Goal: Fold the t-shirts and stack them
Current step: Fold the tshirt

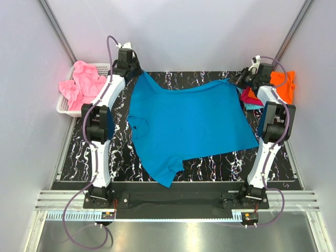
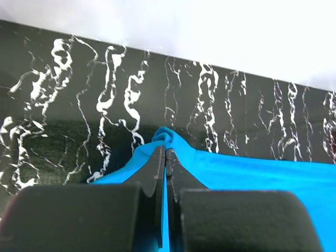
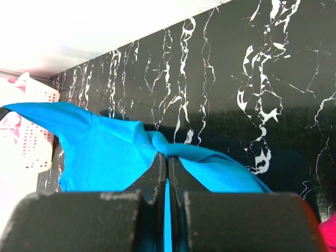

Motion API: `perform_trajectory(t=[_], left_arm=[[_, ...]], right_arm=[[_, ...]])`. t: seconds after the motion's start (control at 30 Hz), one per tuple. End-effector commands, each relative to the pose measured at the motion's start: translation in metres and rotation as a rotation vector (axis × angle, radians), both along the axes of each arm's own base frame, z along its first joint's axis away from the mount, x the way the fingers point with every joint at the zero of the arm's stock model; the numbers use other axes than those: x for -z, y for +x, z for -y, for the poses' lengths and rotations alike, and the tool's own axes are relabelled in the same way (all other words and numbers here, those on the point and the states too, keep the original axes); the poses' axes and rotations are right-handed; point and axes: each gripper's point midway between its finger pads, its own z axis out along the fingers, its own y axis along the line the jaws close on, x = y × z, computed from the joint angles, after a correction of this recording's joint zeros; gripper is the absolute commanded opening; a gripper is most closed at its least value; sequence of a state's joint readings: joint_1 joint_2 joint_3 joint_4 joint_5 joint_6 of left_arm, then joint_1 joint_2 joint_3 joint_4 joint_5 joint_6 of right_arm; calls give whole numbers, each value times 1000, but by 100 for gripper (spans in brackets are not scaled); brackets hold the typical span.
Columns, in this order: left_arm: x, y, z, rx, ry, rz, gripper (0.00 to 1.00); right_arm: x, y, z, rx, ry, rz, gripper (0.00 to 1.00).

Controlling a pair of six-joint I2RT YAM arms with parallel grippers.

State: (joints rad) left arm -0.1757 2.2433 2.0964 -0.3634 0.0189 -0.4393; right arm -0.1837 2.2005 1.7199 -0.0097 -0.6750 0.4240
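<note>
A teal-blue t-shirt (image 1: 189,123) lies spread over the black marbled table (image 1: 210,79), its far edge stretched between both arms. My left gripper (image 1: 137,71) is shut on the shirt's far left corner; in the left wrist view the cloth (image 2: 247,173) bunches at the closed gripper (image 2: 166,151). At the far right, my right gripper (image 1: 237,80) is shut on the other corner, the fabric (image 3: 105,152) twisting at its closed tips (image 3: 168,155). Pink t-shirts (image 1: 81,84) fill a white basket (image 1: 62,107) at the left. Orange (image 1: 285,85), magenta (image 1: 248,95) and light cyan (image 1: 255,106) shirts lie by the right arm.
The basket stands on the table's far left corner, close to the left arm. The pile of folded shirts sits at the table's far right edge behind the right arm. White walls close in the back and both sides.
</note>
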Motion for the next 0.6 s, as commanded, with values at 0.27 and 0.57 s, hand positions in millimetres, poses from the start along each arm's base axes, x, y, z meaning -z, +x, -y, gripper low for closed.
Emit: perform_trajectory(t=[0.27, 0.57], left_arm=[[-19, -58, -42, -211, 151, 24, 0], [-30, -105, -50, -241, 170, 41, 0]], right_arm=[[5, 35, 28, 209, -33, -71, 0], [17, 41, 29, 240, 14, -135, 0]])
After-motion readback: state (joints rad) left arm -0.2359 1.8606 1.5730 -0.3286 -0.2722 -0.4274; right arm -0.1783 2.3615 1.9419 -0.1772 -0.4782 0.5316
